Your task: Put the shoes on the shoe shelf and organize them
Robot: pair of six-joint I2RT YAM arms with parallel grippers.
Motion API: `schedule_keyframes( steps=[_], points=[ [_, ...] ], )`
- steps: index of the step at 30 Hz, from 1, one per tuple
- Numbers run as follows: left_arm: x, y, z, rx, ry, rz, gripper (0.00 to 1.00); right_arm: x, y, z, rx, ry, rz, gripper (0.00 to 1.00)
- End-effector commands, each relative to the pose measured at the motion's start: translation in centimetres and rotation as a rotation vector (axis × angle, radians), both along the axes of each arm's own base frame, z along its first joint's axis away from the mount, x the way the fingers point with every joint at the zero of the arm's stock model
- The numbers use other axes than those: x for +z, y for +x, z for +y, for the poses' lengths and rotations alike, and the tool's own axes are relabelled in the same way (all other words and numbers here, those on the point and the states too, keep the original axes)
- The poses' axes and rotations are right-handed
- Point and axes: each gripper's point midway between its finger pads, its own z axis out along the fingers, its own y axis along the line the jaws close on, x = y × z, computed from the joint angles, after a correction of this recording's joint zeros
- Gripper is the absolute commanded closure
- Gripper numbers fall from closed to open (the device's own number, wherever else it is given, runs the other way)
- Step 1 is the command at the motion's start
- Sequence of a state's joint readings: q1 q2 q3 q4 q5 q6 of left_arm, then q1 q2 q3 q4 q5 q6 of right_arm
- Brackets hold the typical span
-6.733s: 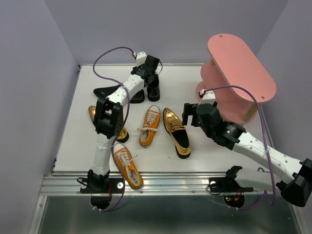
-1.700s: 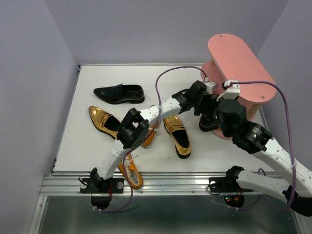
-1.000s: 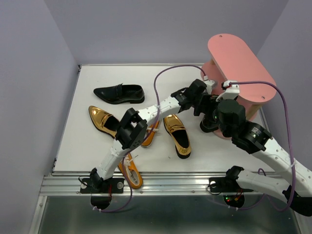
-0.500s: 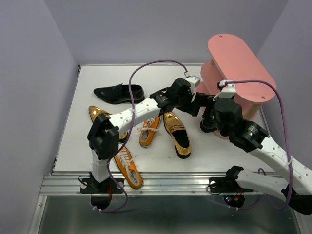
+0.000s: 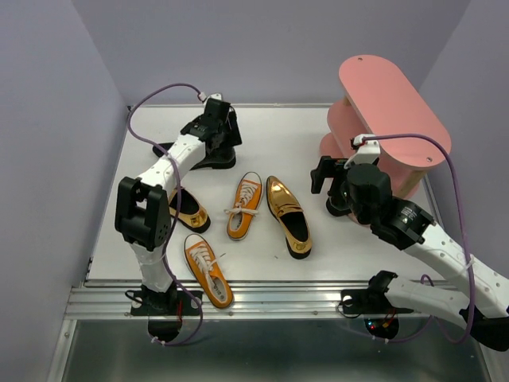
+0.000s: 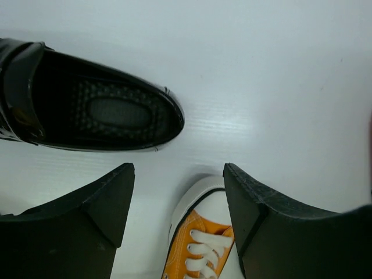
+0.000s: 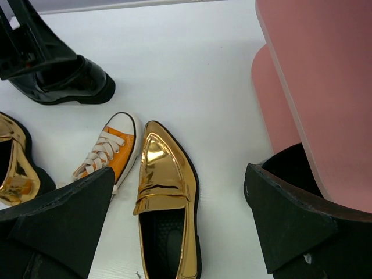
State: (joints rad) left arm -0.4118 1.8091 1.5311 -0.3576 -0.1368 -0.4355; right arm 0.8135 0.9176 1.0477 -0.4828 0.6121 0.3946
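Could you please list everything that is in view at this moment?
black dress shoes: 2, glossy black; one far left on the table, one at the shelf's foot, mostly hidden
gold loafers: 2, gold; left, centre
orange sneakers: 2, orange, white laces; centre, near edge
shoe shelf: 1, pink, far right
table: 1, white
left end effector: open, by the far black shoe
right end effector: open, beside the shelf

Left arm (image 5: pixel 169 161) reaches far forward from near-edge base, elbow bent, wrist tipped down. Left gripper (image 6: pixel 177 174): jaws wide apart, nothing between them. Right arm (image 5: pixel 425 243) sweeps in from right side, forearm angled toward centre. Right gripper (image 7: pixel 180 174): jaws spread wide, empty.
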Motion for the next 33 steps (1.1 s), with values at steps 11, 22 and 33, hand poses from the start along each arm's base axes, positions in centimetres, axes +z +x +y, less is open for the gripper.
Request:
schedule_keyframes(
  steps=[11,22,33],
  points=[
    [1.2,6.1,4.1,0.402,-0.072,-0.015,0.28,1.1,0.0,1.1,0.038,0.059,-0.037,0.00],
    [-3.3,6.8,3.7,0.455,-0.084,0.055,0.25,0.9,-0.5,0.5,0.025,0.068,-0.037,0.00],
    [-5.8,7.4,3.1,0.425,-0.067,0.097,1.00,0.9,-0.5,0.3,0.022,0.057,-0.035,0.00]
  ],
)
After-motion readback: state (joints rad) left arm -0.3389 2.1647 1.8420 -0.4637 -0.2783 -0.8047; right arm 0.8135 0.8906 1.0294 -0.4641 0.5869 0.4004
